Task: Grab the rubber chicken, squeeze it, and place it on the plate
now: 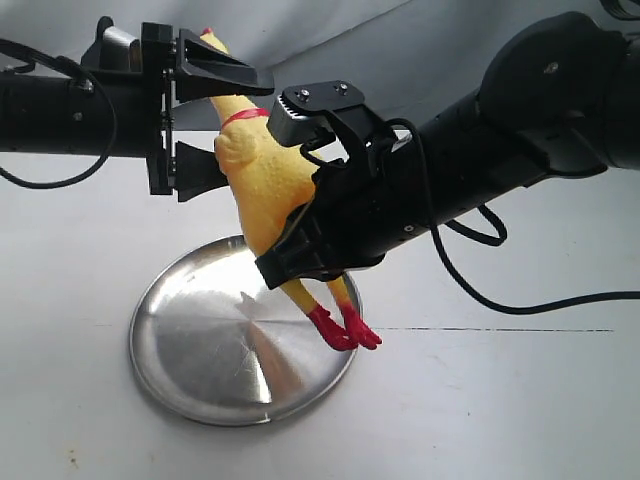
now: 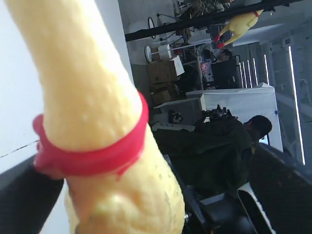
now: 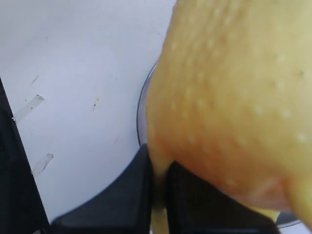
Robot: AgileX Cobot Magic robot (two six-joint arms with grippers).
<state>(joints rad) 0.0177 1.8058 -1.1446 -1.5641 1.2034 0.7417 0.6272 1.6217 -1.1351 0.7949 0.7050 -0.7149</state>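
At frame centre, my right gripper (image 1: 295, 250) clamps the yellow rubber chicken (image 1: 255, 175), left gripper (image 1: 237, 122) agape; released here, its feet could overshoot the shiny round steel plate (image 1: 215, 355).

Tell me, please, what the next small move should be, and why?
Probably close the left gripper to squeeze the chicken: its jaws stand open either side of the neck, while the right gripper clamps the lower body, feet hanging over the plate.
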